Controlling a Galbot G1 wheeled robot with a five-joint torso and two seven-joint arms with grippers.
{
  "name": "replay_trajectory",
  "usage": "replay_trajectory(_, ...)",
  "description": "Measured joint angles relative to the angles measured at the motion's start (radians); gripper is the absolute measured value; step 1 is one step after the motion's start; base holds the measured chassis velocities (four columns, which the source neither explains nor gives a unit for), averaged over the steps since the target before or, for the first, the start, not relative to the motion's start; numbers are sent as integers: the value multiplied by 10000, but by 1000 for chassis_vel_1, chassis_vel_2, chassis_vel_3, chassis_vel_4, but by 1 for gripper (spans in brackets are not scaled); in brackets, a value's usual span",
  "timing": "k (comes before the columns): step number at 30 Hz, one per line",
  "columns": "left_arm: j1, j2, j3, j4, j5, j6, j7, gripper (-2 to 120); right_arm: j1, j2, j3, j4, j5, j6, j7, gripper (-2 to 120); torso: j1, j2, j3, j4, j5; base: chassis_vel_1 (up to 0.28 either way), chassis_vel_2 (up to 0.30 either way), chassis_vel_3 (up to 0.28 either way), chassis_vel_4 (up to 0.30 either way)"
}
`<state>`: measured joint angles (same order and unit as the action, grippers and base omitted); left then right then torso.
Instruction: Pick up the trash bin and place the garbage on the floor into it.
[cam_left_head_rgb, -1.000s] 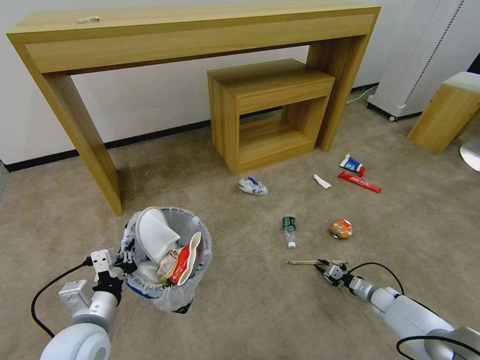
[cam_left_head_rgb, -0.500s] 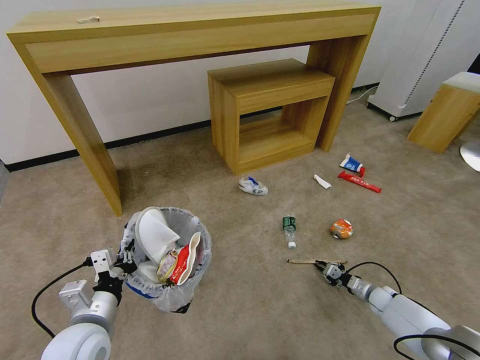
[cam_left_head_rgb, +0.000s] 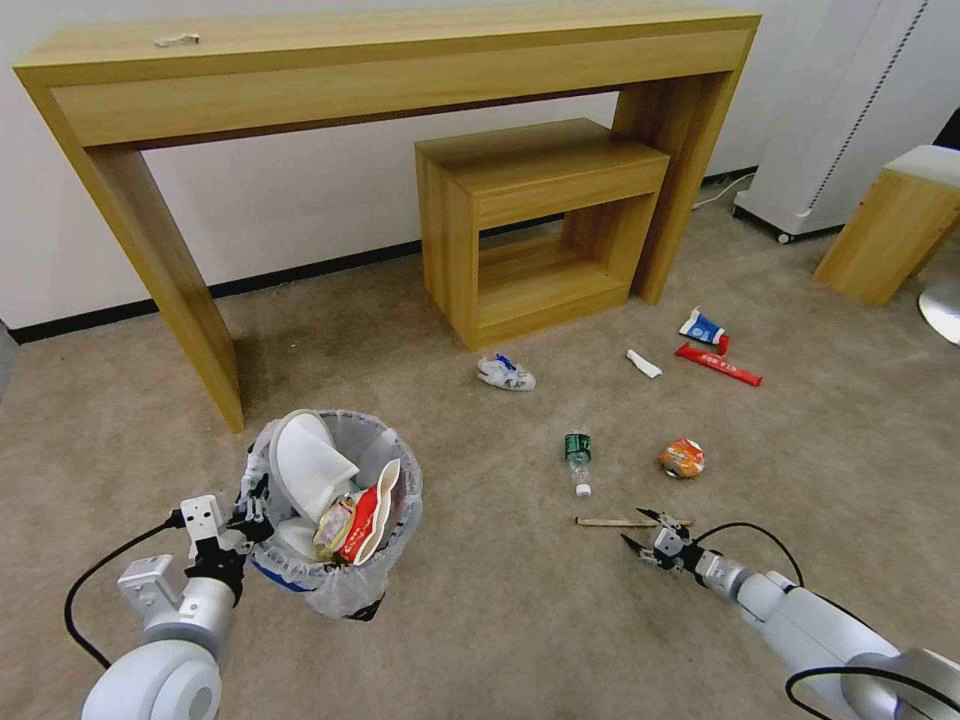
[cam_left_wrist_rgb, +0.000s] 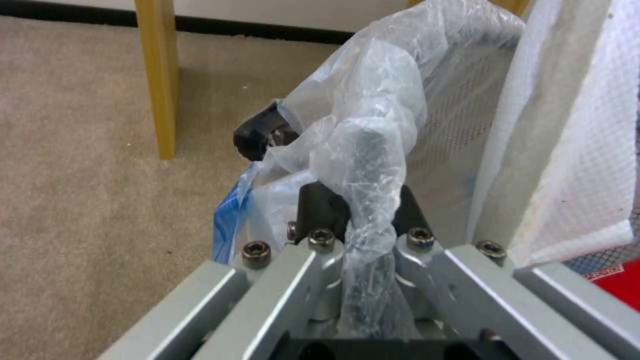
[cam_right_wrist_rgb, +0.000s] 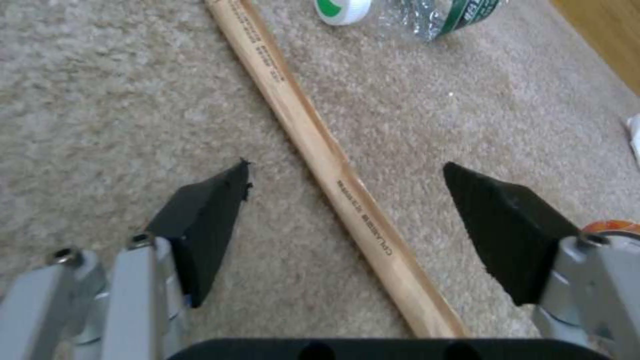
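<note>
Right gripper (cam_left_head_rgb: 640, 529): jaws spread wide, straddling the wooden stick (cam_right_wrist_rgb: 320, 150) on the floor (cam_left_head_rgb: 500, 620) — neither pad touches it. Green-labelled bottle (cam_left_head_rgb: 577, 458) lies at 11 o'clock from this gripper. Left gripper (cam_left_head_rgb: 252, 507): jaws clamped on the bag-lined rim of the trash bin (cam_left_head_rgb: 335, 585) — bin at 8 o'clock in the head view

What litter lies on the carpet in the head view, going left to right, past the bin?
Crumpled wrapper → bottle → stick → white tube → orange wrapper → red bar wrapper.
</note>
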<state>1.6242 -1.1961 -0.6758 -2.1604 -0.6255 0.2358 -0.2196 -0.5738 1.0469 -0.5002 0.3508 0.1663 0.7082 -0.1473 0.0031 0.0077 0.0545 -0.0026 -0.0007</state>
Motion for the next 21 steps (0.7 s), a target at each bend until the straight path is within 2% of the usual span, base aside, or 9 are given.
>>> replay_trajectory(5, -23, -3, 12, -58, -27, 0, -5, 3, 6, 142, -67, -84, 43, -52, 2, 82, 1, 1, -1, -9, -9, 0, 0, 0, 0)
replay_trajectory(15, 128, 0, -94, -183, -43, 2, -6, 3, -13, 391, -159, -176, 63, -173, 55, 76, 0, 4, -2, -8, -7, 0, 0, 0, 0)
replay_trajectory(17, 135, 4, -113, -181, -43, 0, -7, 3, -17, 366, -182, -118, 62, -172, 54, 72, 0, 3, 0, -4, 5, 0, 0, 0, 0)
replay_trajectory(18, 131, 2, -115, -177, -43, -3, -3, 3, -17, 338, -190, -63, 62, -168, 54, 72, 0, 2, 2, 8, 21, 0, 0, 0, 0)
replay_trajectory(21, 117, -16, -121, -152, -31, -16, -8, 3, -13, 248, -194, -8, 58, -162, 8, 71, -1, 0, 4, 12, 19, 0, 0, 0, 0)
